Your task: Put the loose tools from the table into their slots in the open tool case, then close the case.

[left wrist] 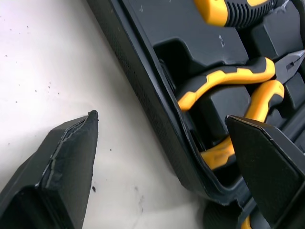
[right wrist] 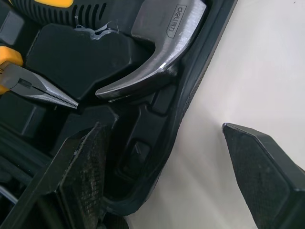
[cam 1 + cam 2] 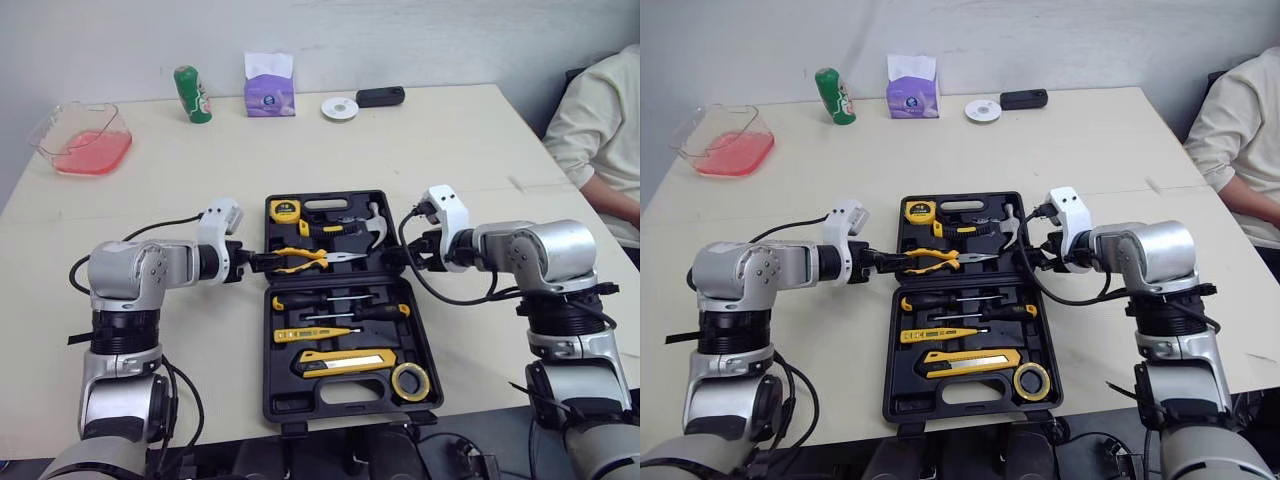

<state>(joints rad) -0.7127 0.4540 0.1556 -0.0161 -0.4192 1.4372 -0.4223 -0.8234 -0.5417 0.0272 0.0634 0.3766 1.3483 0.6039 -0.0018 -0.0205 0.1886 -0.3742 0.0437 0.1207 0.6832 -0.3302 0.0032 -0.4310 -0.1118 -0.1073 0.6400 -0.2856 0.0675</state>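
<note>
The black tool case (image 3: 268,350) lies open in the middle of the table. Its far half holds a yellow tape measure (image 3: 285,210), a hammer (image 3: 372,222) and yellow-handled pliers (image 3: 300,260). The near half holds screwdrivers (image 3: 340,300), a yellow utility knife (image 3: 345,362) and a tape roll (image 3: 410,381). My left gripper (image 3: 258,262) is open at the far half's left edge, its fingers straddling the rim (image 1: 157,95) beside the pliers (image 1: 228,78). My right gripper (image 3: 400,258) is open at the right edge, straddling the rim (image 2: 190,95) by the hammer head (image 2: 162,43).
At the table's far side stand a pink tray (image 3: 85,140), a green can (image 3: 192,94), a purple tissue pack (image 3: 269,85), a white disc (image 3: 340,107) and a black object (image 3: 380,96). A person (image 3: 600,130) sits at the right edge.
</note>
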